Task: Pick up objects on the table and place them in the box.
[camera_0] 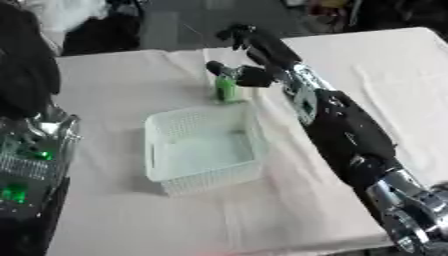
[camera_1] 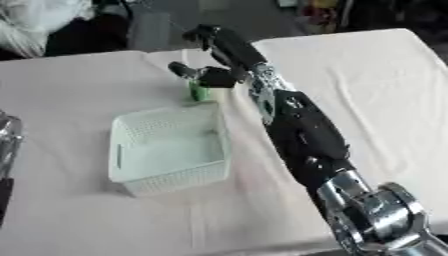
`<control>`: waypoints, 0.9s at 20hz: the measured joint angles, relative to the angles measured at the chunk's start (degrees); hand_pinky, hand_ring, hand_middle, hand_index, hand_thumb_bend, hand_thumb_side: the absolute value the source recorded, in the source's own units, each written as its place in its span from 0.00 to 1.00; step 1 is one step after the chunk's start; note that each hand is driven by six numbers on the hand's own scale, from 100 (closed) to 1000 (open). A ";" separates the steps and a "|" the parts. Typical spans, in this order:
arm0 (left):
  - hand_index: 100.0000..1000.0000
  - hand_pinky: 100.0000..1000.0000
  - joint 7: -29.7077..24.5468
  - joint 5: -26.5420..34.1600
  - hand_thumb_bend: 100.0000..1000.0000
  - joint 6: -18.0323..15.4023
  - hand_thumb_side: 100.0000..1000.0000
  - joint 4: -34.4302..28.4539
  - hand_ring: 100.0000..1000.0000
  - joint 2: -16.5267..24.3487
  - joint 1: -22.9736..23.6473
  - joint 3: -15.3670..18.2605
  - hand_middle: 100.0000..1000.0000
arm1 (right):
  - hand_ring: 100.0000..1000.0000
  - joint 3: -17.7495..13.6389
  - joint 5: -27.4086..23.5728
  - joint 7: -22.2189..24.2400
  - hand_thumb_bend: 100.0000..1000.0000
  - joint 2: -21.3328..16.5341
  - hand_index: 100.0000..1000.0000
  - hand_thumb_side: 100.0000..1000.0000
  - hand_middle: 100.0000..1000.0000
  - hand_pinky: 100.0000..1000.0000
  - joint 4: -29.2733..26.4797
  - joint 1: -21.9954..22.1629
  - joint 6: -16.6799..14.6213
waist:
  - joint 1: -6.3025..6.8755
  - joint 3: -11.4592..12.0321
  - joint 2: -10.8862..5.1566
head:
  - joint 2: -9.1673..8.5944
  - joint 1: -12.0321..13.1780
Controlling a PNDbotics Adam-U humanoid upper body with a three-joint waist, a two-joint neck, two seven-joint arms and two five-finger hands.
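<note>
A table (camera_0: 114, 80) draped in pale cloth is seen, with a white perforated box (camera_0: 203, 148) set near its middle. The right arm is stretched across from the lower right, over the cloth beside the box. The right hand (camera_0: 249, 55) is held just beyond the box's far rim, its thumb and fingers held apart, empty, above a small green object (camera_0: 226, 89). The object is shown upright just past that rim, outside the box.
</note>
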 measured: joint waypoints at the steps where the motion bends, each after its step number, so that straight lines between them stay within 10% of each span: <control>1: 0.90 0.63 0.00 0.01 0.24 0.00 1.00 0.00 0.77 -0.01 -0.03 -0.01 0.89 | 0.59 -0.24 0.71 -0.05 0.55 0.01 0.85 1.00 0.71 0.56 0.40 -0.17 0.04 | 0.00 0.01 0.01 | -0.35 0.00; 18: 0.90 0.63 -0.23 0.44 0.24 -0.02 1.00 0.00 0.77 -0.44 -0.17 -0.32 0.89 | 0.60 -2.15 5.08 -3.01 0.53 0.01 0.87 1.00 0.73 0.59 2.86 -1.93 2.24 | 0.05 0.37 0.33 | -2.70 0.00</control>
